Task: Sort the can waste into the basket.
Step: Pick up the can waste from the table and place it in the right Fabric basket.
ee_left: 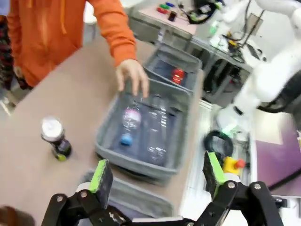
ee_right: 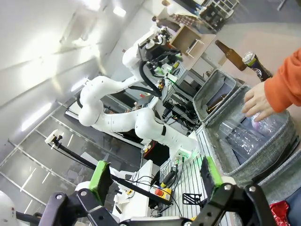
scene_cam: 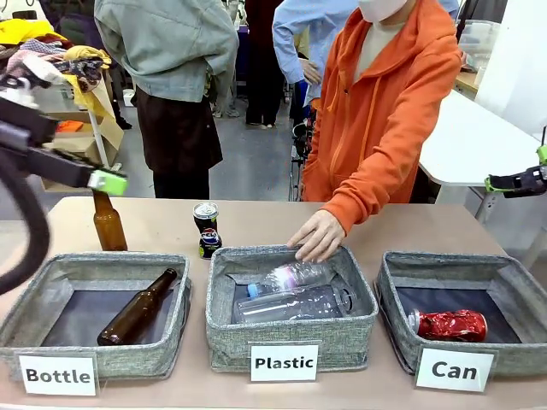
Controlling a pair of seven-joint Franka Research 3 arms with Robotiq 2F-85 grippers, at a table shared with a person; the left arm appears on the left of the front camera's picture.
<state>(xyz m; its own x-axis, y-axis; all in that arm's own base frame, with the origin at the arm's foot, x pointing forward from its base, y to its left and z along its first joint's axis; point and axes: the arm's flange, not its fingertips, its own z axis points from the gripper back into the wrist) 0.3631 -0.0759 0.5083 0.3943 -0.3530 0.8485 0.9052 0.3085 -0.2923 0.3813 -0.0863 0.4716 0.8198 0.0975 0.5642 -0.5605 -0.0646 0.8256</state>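
Observation:
A dented red can [scene_cam: 451, 325] lies inside the grey basket labelled "Can" [scene_cam: 461, 261] at the front right. A dark can [scene_cam: 205, 217] stands upright on the table behind the middle basket, dented in at its middle. My left gripper [scene_cam: 107, 181] hovers open above the table's left end. In the left wrist view my left gripper [ee_left: 157, 174] looks down over the baskets, with the dark can [ee_left: 51, 129] to its left and the red can [ee_left: 178, 75] far ahead. My right gripper [scene_cam: 513, 182] hangs open off the table's right side.
A person in an orange hoodie rests a hand [scene_cam: 316, 237] on the clear bottles in the "Plastic" basket [scene_cam: 291, 329]. One brown bottle [scene_cam: 108, 222] stands at the back left, and another [scene_cam: 137, 307] lies in the "Bottle" basket [scene_cam: 94, 359].

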